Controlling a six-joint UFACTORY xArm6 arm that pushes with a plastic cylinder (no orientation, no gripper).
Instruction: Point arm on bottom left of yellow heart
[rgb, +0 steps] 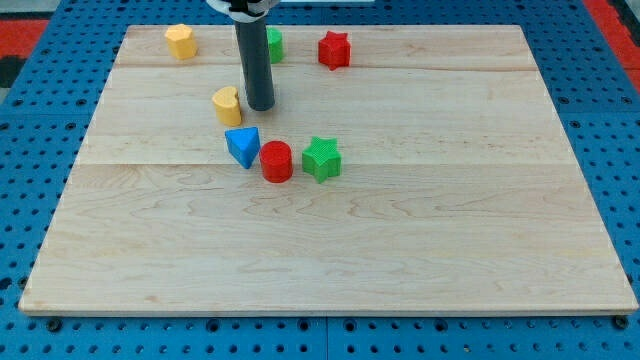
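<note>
Overhead, my tip (261, 104) just right of yellow heart (228, 103) on wooden board (400, 230).

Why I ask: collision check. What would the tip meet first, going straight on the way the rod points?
The rod points straight down, so my tip would meet the wooden board, which it seems to touch. No block lies beneath it; the yellow heart sits just to the view's left.

yellow heart (227, 103) — upright, board's upper left
</note>
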